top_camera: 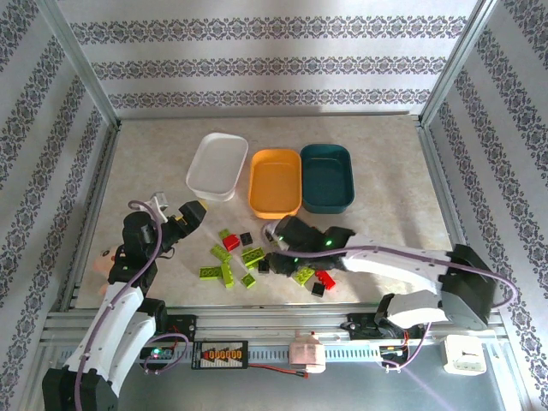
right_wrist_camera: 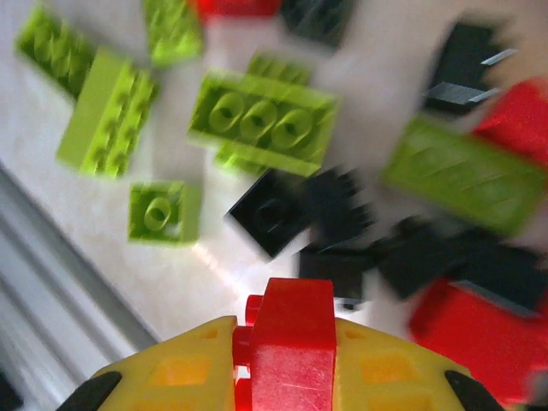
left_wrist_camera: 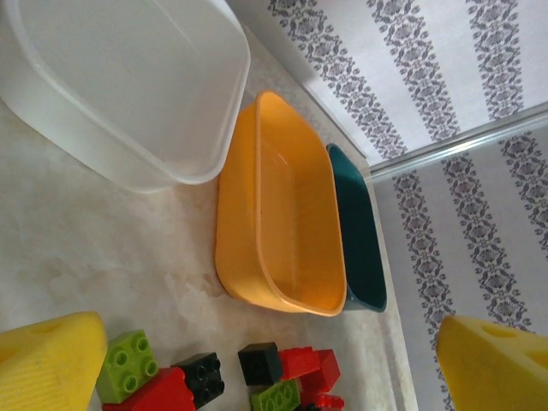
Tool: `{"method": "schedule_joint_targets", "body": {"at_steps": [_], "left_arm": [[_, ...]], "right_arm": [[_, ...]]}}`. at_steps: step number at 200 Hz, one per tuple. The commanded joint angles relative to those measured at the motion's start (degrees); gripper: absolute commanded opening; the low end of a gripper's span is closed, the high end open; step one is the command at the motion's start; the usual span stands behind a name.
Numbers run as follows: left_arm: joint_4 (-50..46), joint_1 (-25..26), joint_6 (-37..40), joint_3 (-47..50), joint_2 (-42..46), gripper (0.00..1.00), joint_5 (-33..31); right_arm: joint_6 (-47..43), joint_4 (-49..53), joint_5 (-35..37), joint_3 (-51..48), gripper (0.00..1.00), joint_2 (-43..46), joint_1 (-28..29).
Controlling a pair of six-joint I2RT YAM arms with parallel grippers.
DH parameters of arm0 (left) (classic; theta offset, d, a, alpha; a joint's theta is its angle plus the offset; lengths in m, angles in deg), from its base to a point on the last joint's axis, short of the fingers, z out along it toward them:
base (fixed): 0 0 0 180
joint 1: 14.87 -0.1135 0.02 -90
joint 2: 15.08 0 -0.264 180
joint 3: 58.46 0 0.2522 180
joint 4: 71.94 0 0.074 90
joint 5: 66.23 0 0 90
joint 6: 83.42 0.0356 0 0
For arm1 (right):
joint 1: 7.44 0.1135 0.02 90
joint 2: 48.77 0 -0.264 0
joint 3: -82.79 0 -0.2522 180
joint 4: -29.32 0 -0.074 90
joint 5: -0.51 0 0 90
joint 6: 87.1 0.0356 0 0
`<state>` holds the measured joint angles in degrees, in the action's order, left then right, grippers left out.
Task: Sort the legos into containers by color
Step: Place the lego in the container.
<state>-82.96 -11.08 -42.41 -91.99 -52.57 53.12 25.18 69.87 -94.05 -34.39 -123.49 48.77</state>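
Right gripper (right_wrist_camera: 288,364) clenched on red lego (right_wrist_camera: 291,318); left gripper (top_camera: 193,211) released, at 10 o'clock of pile (top_camera: 253,255); trays (top_camera: 276,153) at 12.

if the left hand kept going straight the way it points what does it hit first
Likely the orange-yellow tray, centred ahead of the left hand; height is unclear, so it might pass over.

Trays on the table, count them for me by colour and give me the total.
white tray: 1
orange-yellow tray: 1
dark teal tray: 1
Total: 3
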Motion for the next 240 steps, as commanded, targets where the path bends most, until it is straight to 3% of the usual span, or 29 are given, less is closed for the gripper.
{"method": "schedule_joint_targets", "body": {"at_steps": [1, 38, 73, 103, 116, 129, 141, 165, 202, 240], "left_arm": [[-4.3, 2.3, 3.5, -3.3, -0.7, 0.98, -2.0], [-12.2, 7.1, 7.2, -7.6, -4.0, 0.92, -7.8], [-19.9, 8.5, 10.3, -10.1, -4.8, 0.89, -12.8], [-22.3, 8.7, 10.7, -9.9, -5.8, 0.85, -13.7], [-22.3, 9.1, 10.7, -9.8, -6.8, 0.82, -13.0], [-23.0, 9.6, 10.7, -9.9, -7.7, 0.82, -13.2], [-23.5, 9.9, 10.8, -10.1, -7.9, 0.82, -13.5], [-24.6, 9.9, 10.7, -10.2, -6.9, 0.83, -15.2], [-24.7, 9.9, 11.0, -10.7, -5.6, 0.86, -17.0], [-25.0, 9.9, 11.6, -11.4, -5.7, 0.89, -17.9]], "right_arm": [[-1.8, -0.9, 0.8, 1.1, 0.14, 5.0, -10.8], [-3.9, -5.5, 1.8, 5.6, 0.13, 1.2, -28.0], [-2.5, -9.7, 3.5, 12.0, 0.12, -9.4, -36.4], [-2.1, -9.6, 4.8, 18.0, 0.14, -19.0, -39.3], [-1.6, -10.1, 4.8, 19.5, 0.2, -22.0, -40.1], [-1.5, -10.4, 4.5, 20.7, 0.39, -23.9, -40.5], [-1.9, -10.1, 3.4, 21.6, 0.55, -24.0, -40.4], [-3.1, -10.0, 2.4, 19.9, 0.61, -19.1, -37.4], [-4.3, -5.9, -4.3, 13.6, 0.52, -11.5, -25.6], [-0.9, -4.6, -10.6, 8.5, 0.39, -11.7, -15.9]]}}
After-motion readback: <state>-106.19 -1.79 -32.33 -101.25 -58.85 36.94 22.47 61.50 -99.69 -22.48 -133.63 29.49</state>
